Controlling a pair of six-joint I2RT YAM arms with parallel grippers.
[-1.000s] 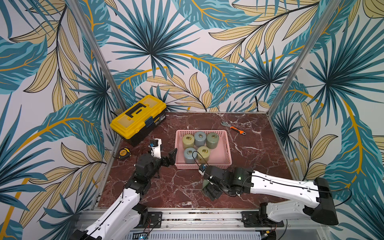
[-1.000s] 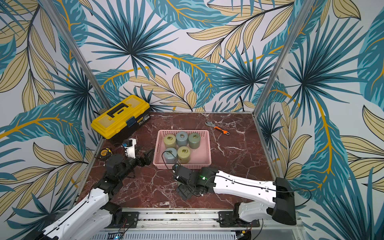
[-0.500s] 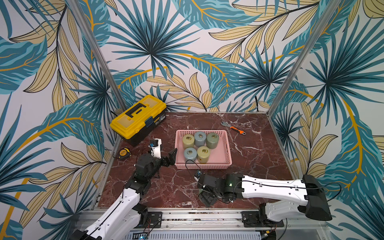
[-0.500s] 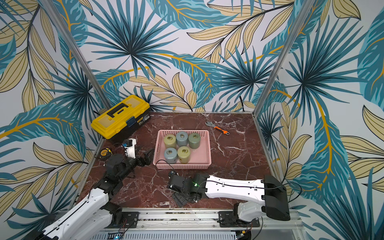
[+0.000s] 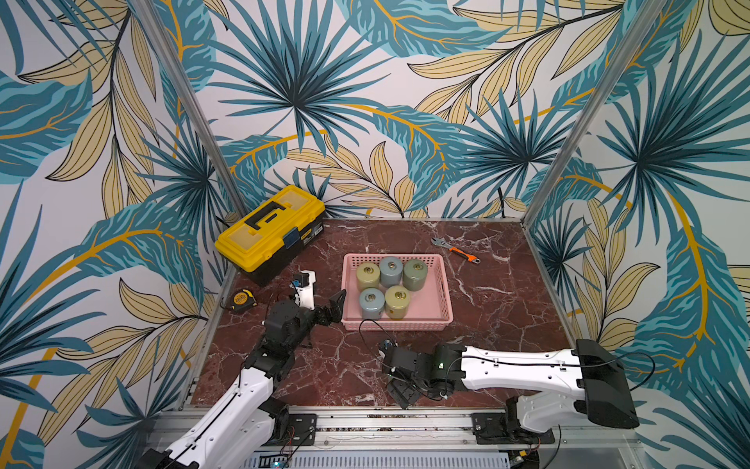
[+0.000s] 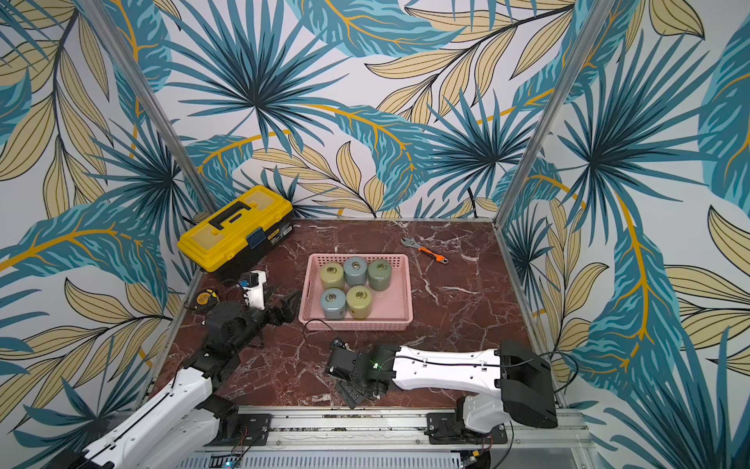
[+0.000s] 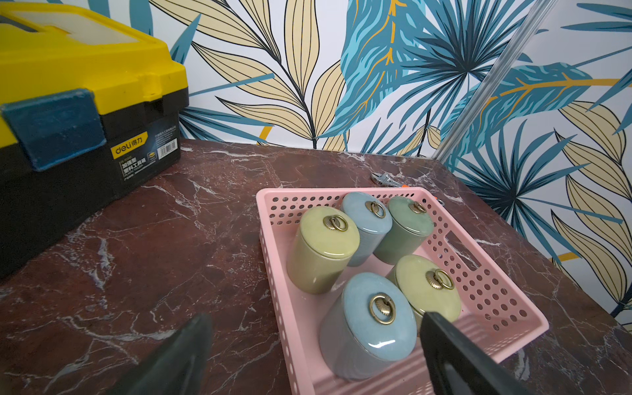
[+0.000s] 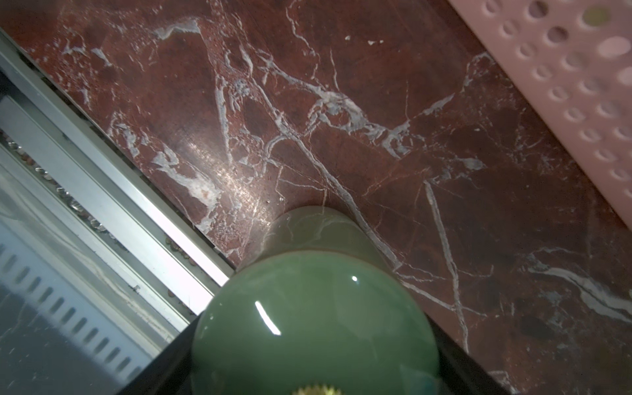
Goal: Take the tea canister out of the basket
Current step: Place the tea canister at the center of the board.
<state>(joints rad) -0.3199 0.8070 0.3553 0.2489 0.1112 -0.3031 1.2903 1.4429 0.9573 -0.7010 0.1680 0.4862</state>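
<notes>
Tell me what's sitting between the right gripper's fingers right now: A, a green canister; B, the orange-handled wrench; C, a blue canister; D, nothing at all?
A: the right wrist view shows a green canister between the jaws of the right gripper, outside the pink basket.

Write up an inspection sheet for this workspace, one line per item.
Surface: red-brown marble tabletop, glossy.
Job's things: pink perforated plastic basket holds five upright lidded ceramic canisters; a sixth, the green ceramic canister, is outside it, near the front rail.
Clutter: yellow plastic toolbox, orange-handled wrench, yellow tape measure.
Grippers: left gripper open and empty at the basket's near left corner; right gripper clamps the green ceramic canister.
Cables: black cable loops from the right wrist by the basket's front wall.
Surroundings: leaf-print walls, aluminium posts.
</notes>
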